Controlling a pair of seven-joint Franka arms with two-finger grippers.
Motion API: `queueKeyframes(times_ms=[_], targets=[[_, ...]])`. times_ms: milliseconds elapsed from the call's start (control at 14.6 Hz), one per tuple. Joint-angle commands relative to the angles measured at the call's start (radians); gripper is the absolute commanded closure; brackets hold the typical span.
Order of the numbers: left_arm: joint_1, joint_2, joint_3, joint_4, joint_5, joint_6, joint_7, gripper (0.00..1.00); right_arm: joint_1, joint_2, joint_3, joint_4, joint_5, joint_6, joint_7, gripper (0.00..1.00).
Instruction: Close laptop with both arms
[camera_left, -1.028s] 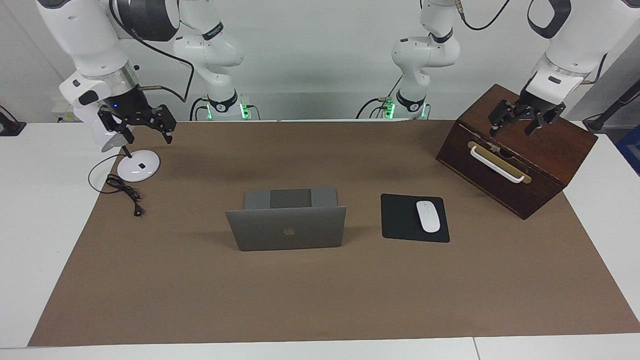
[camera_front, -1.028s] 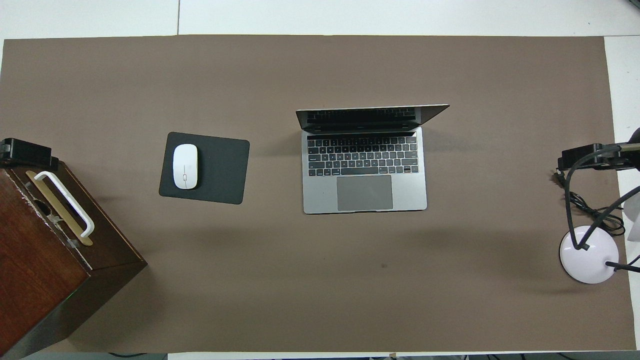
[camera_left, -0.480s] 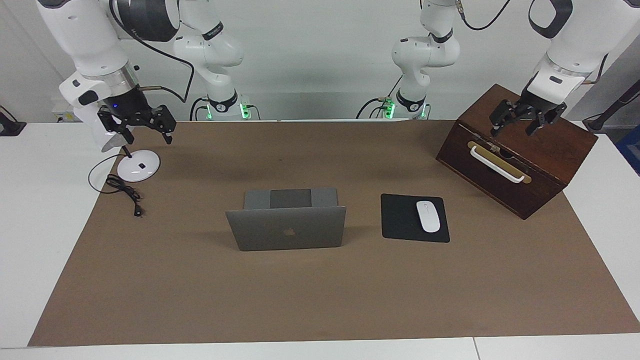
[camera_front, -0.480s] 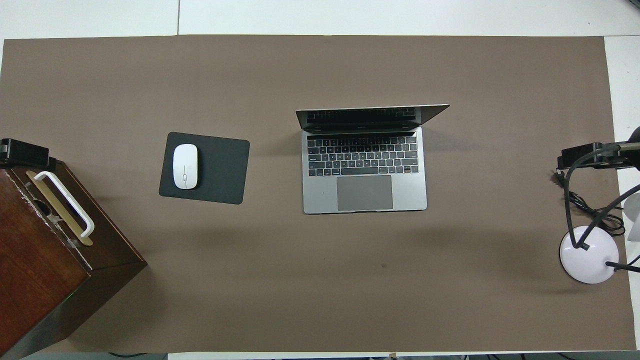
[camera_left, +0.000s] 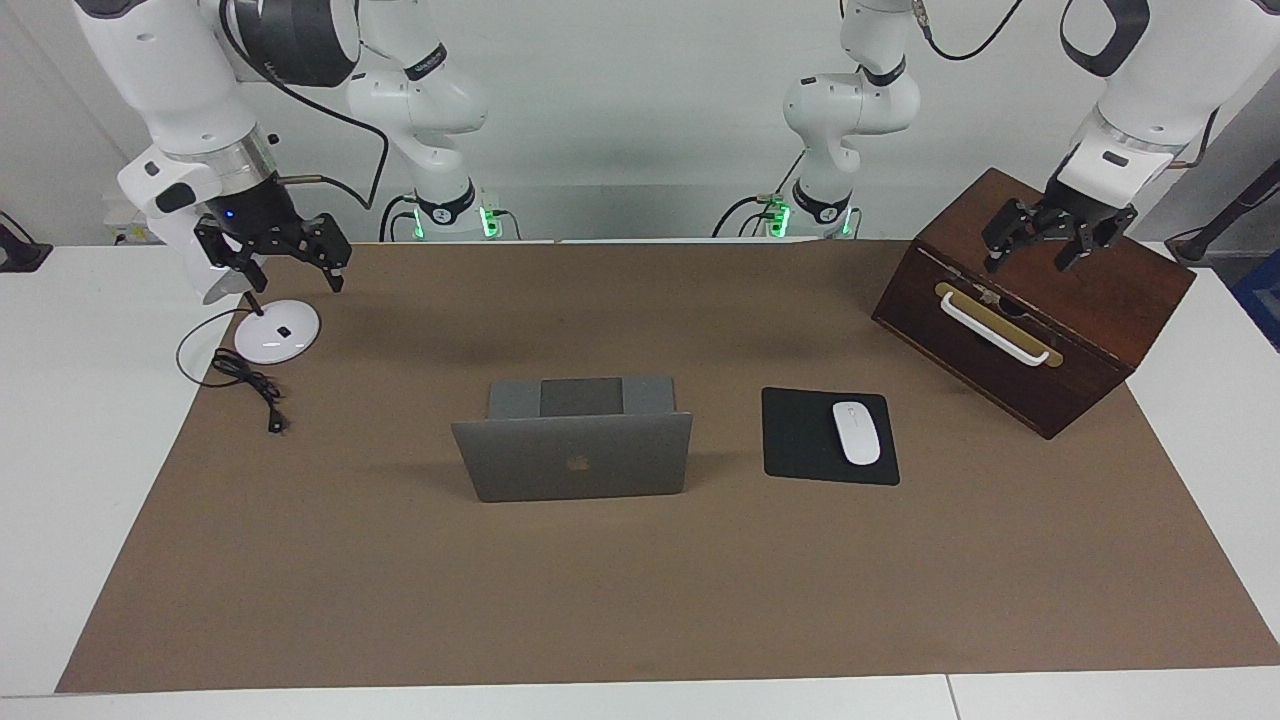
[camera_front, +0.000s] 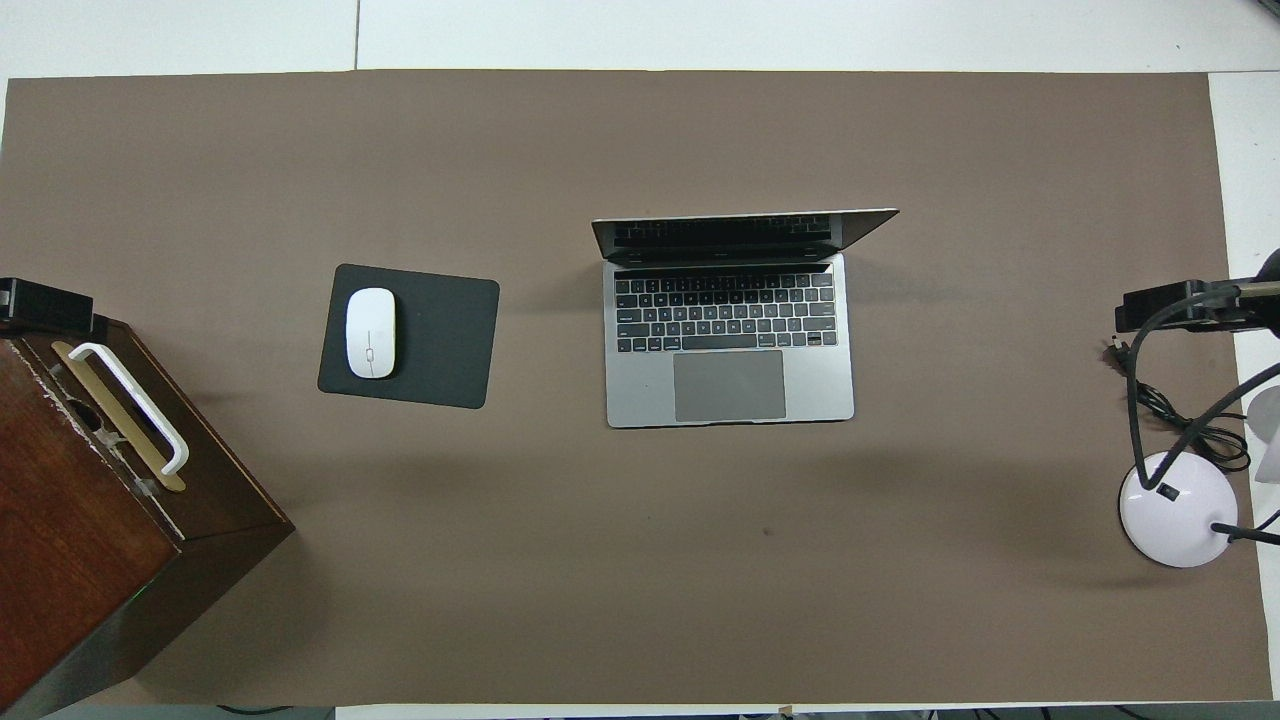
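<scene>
Two arms hung raised at either end of the table, neither touching anything. The left gripper (camera_left: 1042, 243) was over the wooden box (camera_left: 1040, 300) at the left arm's end, its fingers spread apart and holding nothing. The right gripper (camera_left: 283, 252) was over the edge of the brown mat (camera_left: 640, 580) just beside the white lamp base (camera_left: 277, 331), fingers likewise spread and empty; in the overhead view only its dark tip (camera_front: 1180, 305) showed, so its height above the cord was hard to judge there. Between them, at the middle of the mat, the silver-grey laptop (camera_left: 575, 440) stood open, its lid upright with the apple logo facing away from the robots and the keyboard (camera_front: 725, 312) toward them. Beside it, toward the left arm's end, a white mouse (camera_left: 856, 432) lay on the black mouse pad (camera_left: 800, 437).
</scene>
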Motion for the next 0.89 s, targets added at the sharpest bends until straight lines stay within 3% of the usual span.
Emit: queueKeyframes(times_ms=[0,822], targets=[[0.014,0.006,-0.006,0.014,-0.009,-0.004,0.022,0.00,-0.018,-0.018,0.007,-0.035,0.022,0.031,-0.015,0.00],[0.010,-0.006,-0.008,-0.016,-0.009,0.010,-0.006,0.00,-0.018,-0.021,0.007,-0.049,0.022,0.042,-0.016,0.00]])
